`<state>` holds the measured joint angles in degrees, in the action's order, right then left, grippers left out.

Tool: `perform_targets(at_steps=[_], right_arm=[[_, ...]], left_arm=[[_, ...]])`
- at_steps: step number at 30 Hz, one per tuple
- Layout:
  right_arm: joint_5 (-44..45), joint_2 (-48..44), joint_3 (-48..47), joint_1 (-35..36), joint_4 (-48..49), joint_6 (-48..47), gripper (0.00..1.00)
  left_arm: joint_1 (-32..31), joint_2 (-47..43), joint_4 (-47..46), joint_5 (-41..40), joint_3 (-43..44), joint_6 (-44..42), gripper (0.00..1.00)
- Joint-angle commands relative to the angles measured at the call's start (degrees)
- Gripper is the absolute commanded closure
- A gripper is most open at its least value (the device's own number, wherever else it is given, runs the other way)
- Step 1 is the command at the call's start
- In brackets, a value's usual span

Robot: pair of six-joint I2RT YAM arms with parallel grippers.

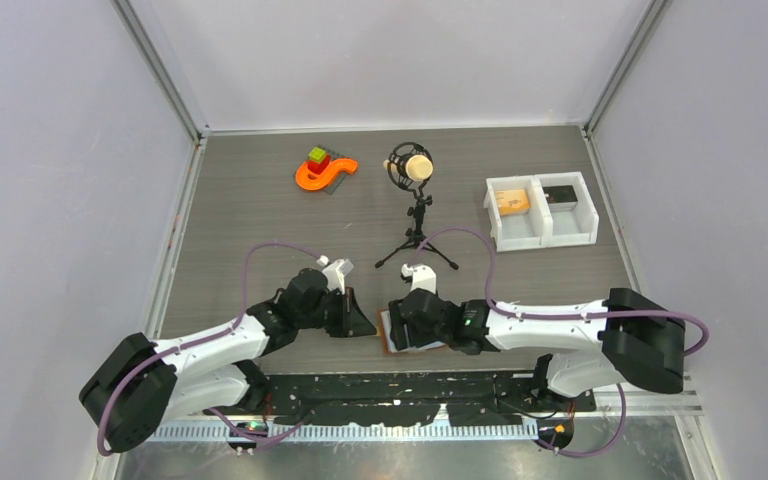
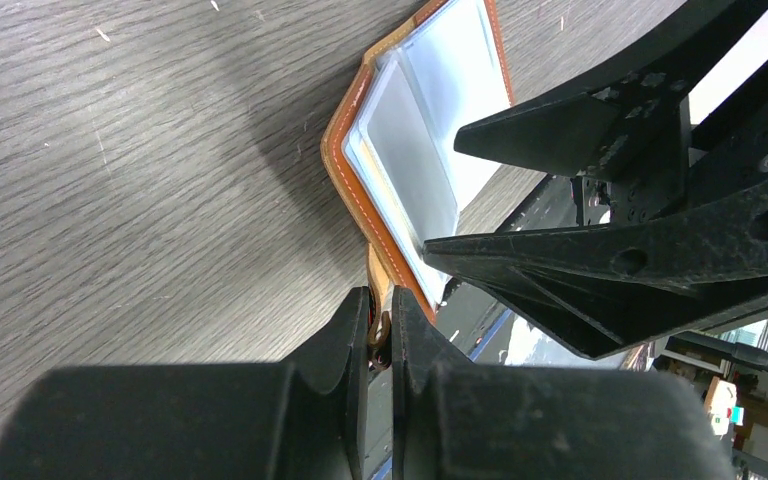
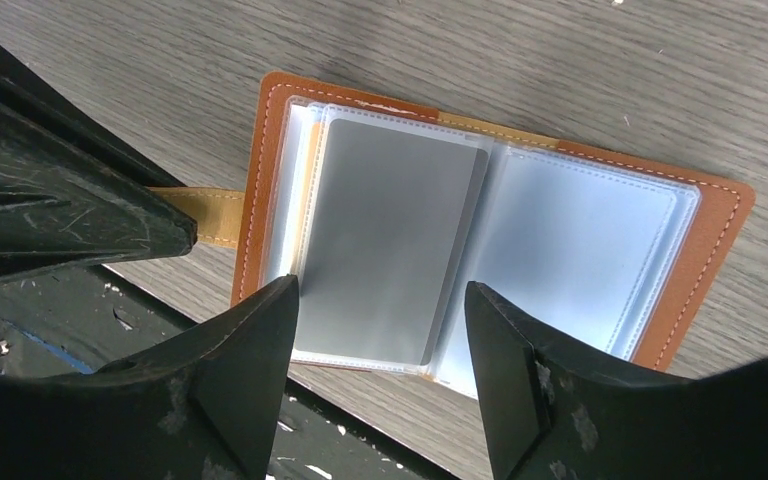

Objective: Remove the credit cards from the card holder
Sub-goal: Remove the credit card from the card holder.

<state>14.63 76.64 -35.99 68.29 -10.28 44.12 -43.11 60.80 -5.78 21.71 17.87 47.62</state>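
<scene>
Card holder (image 3: 580, 235) open at near bench (image 1: 260, 200) edge. Left jaws clamped on its tab (image 3: 205, 215). Right jaws apart over silver card (image 3: 390, 240) in sleeve.

You're working in a robotics lab test cell. Your grey wood-grain table (image 1: 260, 200) is boxed in by plain pale panels (image 1: 60, 150) set in aluminium posts (image 1: 160, 70). A white left arm (image 1: 210, 345) and right arm (image 1: 550, 325) are bolted to a black mounting plate (image 1: 410, 392) at the near edge. A microphone on a small tripod (image 1: 412, 170) stands mid-table (recording gear, plainly), with test props around it: an orange toy (image 1: 322, 172) and a white two-compartment bin (image 1: 542, 210).
</scene>
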Motion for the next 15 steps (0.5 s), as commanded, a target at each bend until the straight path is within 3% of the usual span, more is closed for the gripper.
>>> perform_targets(at_steps=[1, 15], right_arm=[[0.2, 0.8, -0.1, 0.3, 1.5, 0.5, 0.32], [9.4, -0.7, -3.3, 1.1, -9.1, 0.7, 0.36]], left_arm=[[0.0, 0.0, -2.2, 1.4, 0.5, 0.0, 1.00], [-0.1, 0.1, -2.0, 1.6, 0.7, 0.0, 1.00]])
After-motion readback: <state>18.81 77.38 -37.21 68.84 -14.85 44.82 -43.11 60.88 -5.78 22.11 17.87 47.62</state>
